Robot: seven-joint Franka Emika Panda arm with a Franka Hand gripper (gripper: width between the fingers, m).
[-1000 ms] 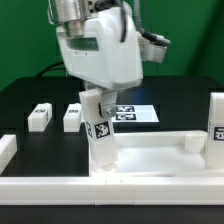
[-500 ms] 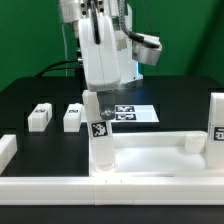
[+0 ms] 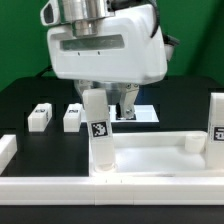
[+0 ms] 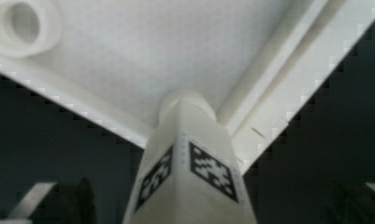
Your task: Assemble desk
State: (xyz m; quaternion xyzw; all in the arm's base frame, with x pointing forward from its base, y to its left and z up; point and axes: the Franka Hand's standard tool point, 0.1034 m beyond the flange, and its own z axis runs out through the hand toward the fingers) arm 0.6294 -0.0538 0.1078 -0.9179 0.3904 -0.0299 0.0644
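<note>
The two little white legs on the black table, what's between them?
Just bare black table between one loose leg and the other loose leg, in the exterior view.

A green backdrop stood behind the black surface, with a dark diagonal shadow at its right. A long low white rail edged the surface's near side, and the marker board lay flat toward the back
</note>
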